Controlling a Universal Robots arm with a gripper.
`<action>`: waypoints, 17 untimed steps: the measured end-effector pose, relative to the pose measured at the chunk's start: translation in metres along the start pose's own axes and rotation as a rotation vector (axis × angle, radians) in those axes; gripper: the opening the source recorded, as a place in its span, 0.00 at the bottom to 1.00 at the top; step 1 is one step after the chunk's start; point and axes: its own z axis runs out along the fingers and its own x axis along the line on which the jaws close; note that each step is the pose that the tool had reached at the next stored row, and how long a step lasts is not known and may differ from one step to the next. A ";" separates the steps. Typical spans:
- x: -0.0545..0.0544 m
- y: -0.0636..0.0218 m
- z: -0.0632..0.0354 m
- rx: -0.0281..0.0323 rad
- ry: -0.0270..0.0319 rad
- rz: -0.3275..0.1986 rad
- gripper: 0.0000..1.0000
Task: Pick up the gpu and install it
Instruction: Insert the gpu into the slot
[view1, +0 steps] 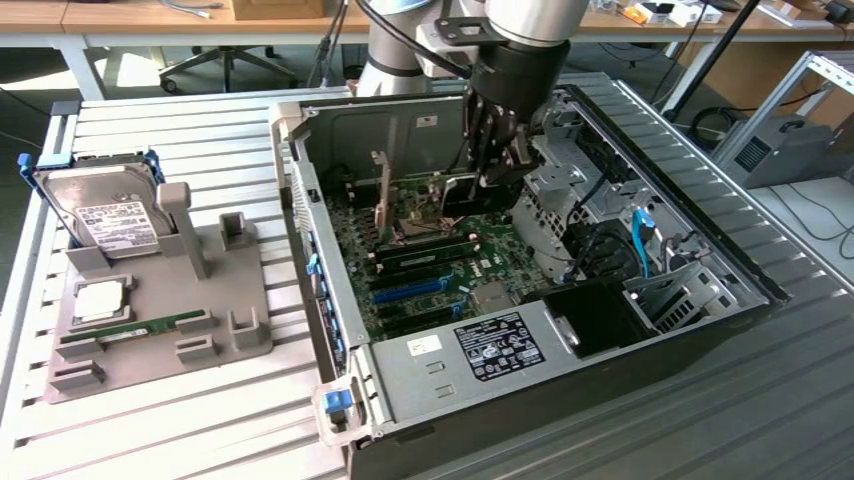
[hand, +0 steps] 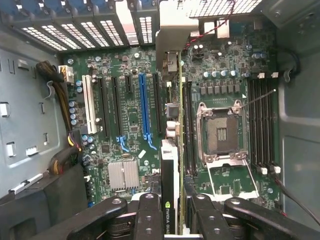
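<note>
My fingers (hand: 148, 217) squeeze the gpu (hand: 169, 167) above the green board (hand: 125, 120) (putting-in time), and it needs to go down very straight.

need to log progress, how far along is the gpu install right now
Done: the gpu is picked up and is inside the open pc case. In hand: the gripper is clamped on the card, held edge-on over the motherboard beside the blue slot. Left: seating and release; I cannot tell whether its edge has entered a slot.
</note>
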 end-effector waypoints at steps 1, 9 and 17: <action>0.000 0.0000 0.0000 0.0000 0.0002 0.000 0.27; 0.003 -0.0002 0.0003 0.0001 -0.0002 0.000 0.27; 0.012 -0.0009 0.0003 0.0001 -0.0003 0.000 0.27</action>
